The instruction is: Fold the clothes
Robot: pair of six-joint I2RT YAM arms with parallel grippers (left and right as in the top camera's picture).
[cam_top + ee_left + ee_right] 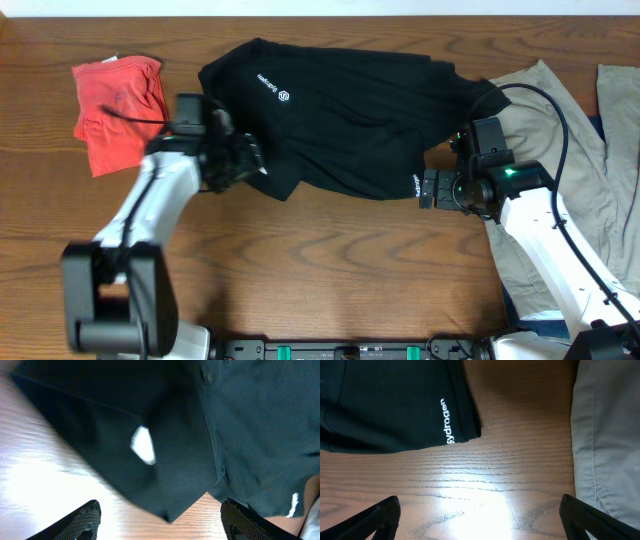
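Observation:
A black T-shirt point(350, 115) with small white logos lies spread across the back middle of the table. My left gripper point(250, 160) is open at the shirt's left lower edge; in the left wrist view a corner of the black cloth point(170, 485) lies just ahead of the open fingers point(160, 522). My right gripper point(428, 188) is open and empty beside the shirt's lower right hem; the right wrist view shows the hem with the white word "hydrogen" point(447, 422) ahead of the wide-open fingers point(480, 520) over bare wood.
A red garment point(118, 108) lies crumpled at the back left. Beige trousers point(570, 170) cover the right side of the table under my right arm, also in the right wrist view point(610, 440).

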